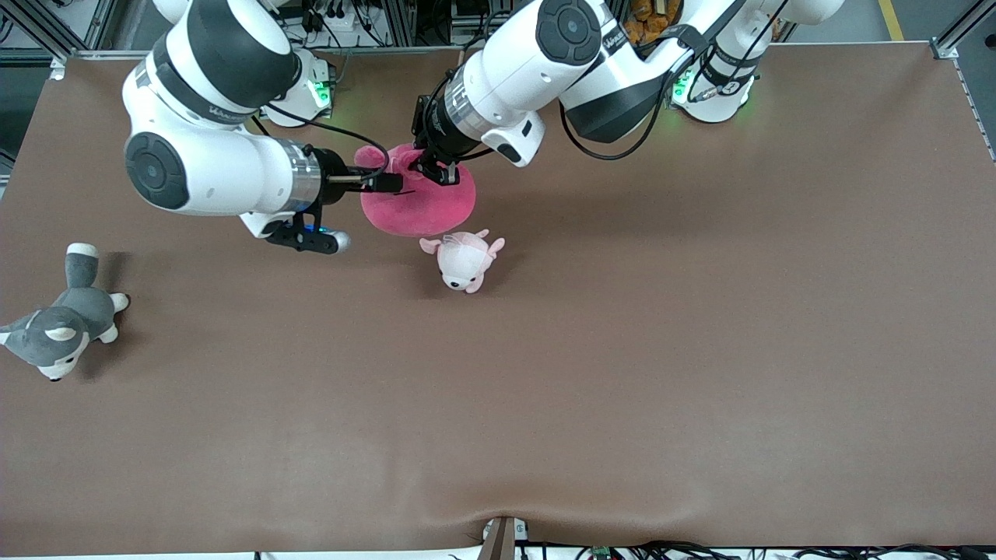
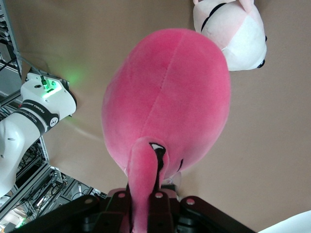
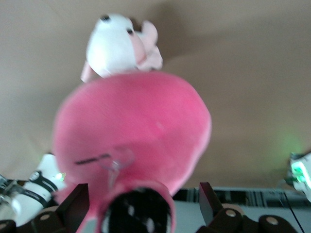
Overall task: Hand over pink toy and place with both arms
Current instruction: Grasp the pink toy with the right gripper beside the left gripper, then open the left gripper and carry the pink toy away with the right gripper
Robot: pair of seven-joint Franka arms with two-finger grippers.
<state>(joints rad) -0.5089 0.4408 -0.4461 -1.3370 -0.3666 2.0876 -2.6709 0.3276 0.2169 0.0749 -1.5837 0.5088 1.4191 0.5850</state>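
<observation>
Nearest the front camera, toward the right arm's end of the table: grey-and-white husky plush [image 1: 61,330], lying on the brown table [image 1: 622,350].

Farther in, mid-table: pale pink-and-white animal plush [image 1: 465,260], resting on the cloth.

Just beside it and slightly farther from the camera: pink toy [image 1: 420,204], hot-pink, round, hanging off the table surface by a slim pink appendage.

Left gripper [image 1: 436,169] directly above the toy, fingers clamped together on that appendage; in the left wrist view the pink strip [image 2: 143,184] runs down between the black fingers, body of the toy [image 2: 167,97] dangling below.

Right gripper [image 1: 387,183] level with the toy's upper edge, at its side toward the right arm's end, fingers [image 3: 73,208] spread wide, one on each flank of the plush [image 3: 133,131]. No squeeze visible from this pair.
</observation>
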